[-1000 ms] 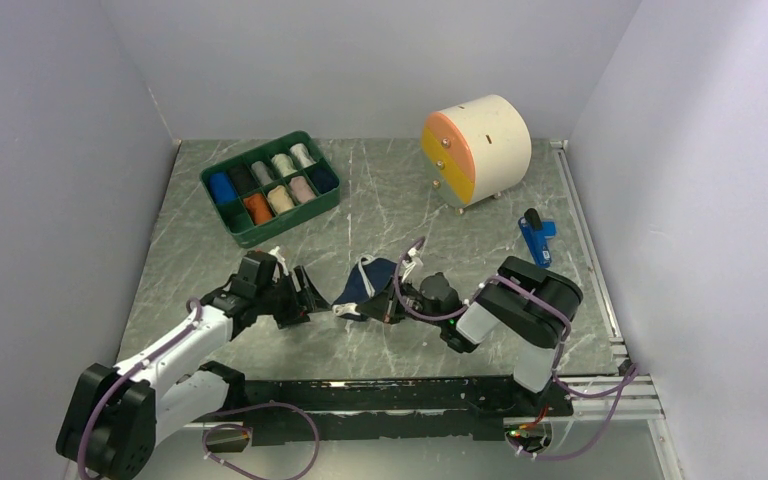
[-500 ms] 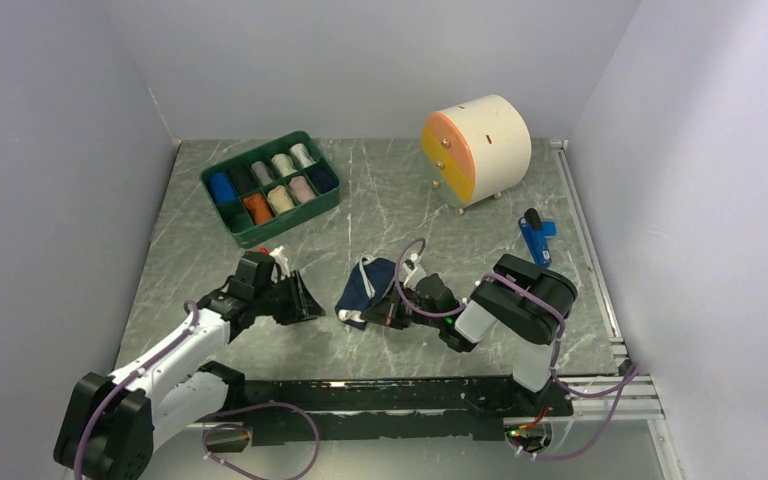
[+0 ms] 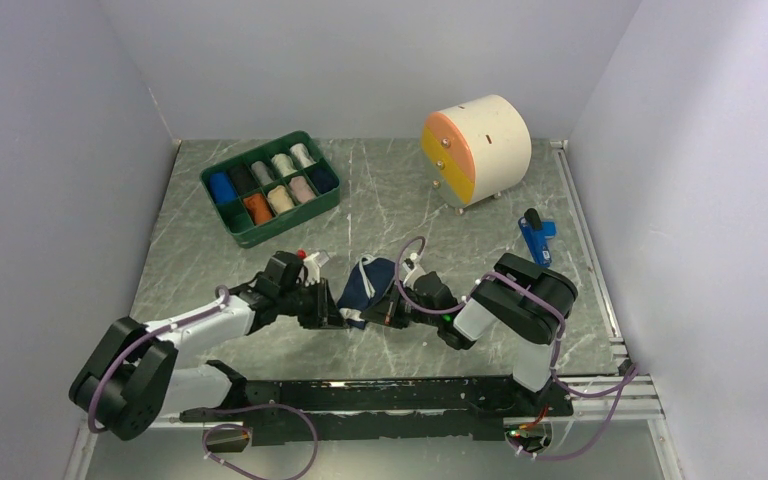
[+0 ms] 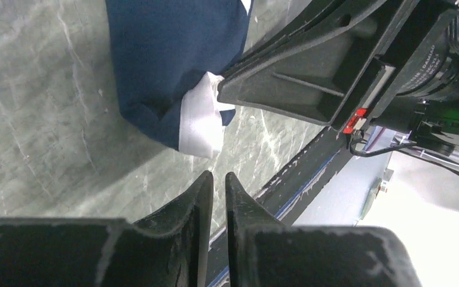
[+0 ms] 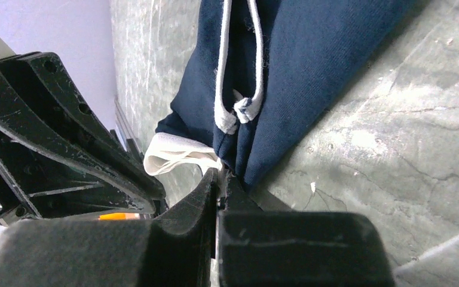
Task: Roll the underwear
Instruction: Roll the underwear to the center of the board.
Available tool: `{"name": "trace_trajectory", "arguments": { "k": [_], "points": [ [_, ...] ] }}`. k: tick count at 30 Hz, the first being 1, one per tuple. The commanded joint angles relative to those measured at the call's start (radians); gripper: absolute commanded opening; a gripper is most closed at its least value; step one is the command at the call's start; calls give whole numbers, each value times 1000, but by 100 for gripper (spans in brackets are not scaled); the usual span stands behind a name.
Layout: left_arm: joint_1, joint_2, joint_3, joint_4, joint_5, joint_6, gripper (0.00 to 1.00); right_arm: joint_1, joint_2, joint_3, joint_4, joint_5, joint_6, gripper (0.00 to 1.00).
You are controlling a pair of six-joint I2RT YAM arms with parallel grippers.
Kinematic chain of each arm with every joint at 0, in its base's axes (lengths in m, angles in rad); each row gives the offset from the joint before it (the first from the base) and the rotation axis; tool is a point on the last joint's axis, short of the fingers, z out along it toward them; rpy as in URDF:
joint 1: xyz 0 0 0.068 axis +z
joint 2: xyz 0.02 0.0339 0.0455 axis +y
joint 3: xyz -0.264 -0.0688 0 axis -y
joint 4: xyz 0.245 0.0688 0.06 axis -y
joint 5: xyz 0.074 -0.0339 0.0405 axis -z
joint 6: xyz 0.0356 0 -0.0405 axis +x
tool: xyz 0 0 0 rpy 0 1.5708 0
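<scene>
my right jaws are pressed together, pinching an edge of the navy underwear (image 3: 368, 281), which lies crumpled on the desk (image 3: 390, 190) between my two arms. my left jaws are almost pressed together on nothing, just beside its white trim (image 4: 200, 122).

Legible markings: none in any view.

Partly visible marking: in the left wrist view, one line of small white lettering is printed on the black motor housing (image 4: 433, 63) of the right arm. The line runs at a slant along the curve of the housing. The characters are too small and too blurred to read.

Just below it on the same arm sits a small red patch (image 4: 351, 121), at the edge of the black body. It cannot be determined whether this patch bears any characters.
</scene>
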Motion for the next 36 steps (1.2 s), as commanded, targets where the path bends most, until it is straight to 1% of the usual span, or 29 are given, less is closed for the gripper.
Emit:
{"name": "trace_trajectory", "arguments": {
  "k": [1, 8, 12, 14, 18, 24, 26, 30, 36],
  "points": [
    [-10, 36, 42, 122, -1, -22, 18, -8, -11, 14, -37, 23, -14, 0],
    [-9, 76, 88, 119, -101, -3, 15, -11, -2, 15, -33, 15, -11, 0],
    [-10, 135, 123, 117, -128, 34, 13, -13, -7, 10, -21, 17, -18, 2],
    [-9, 162, 132, 121, -132, 47, 12, -14, -16, 6, -18, 17, -23, 6],
    [-10, 198, 134, 134, -148, 62, 11, -15, -43, 8, -22, 12, -56, 17],
    [-9, 225, 119, 163, -168, 71, 10, -12, -132, 16, -62, 1, -167, 33],
    [-10, 230, 119, 169, -171, 69, 9, -12, -153, 32, -116, -15, -222, 36],
    [-9, 226, 129, 156, -186, 67, 9, -4, -174, 92, -255, -38, -338, 39],
    [-8, 236, 144, 155, -183, 70, 8, 30, -282, 156, -475, 82, -576, 41]
  ]
}}
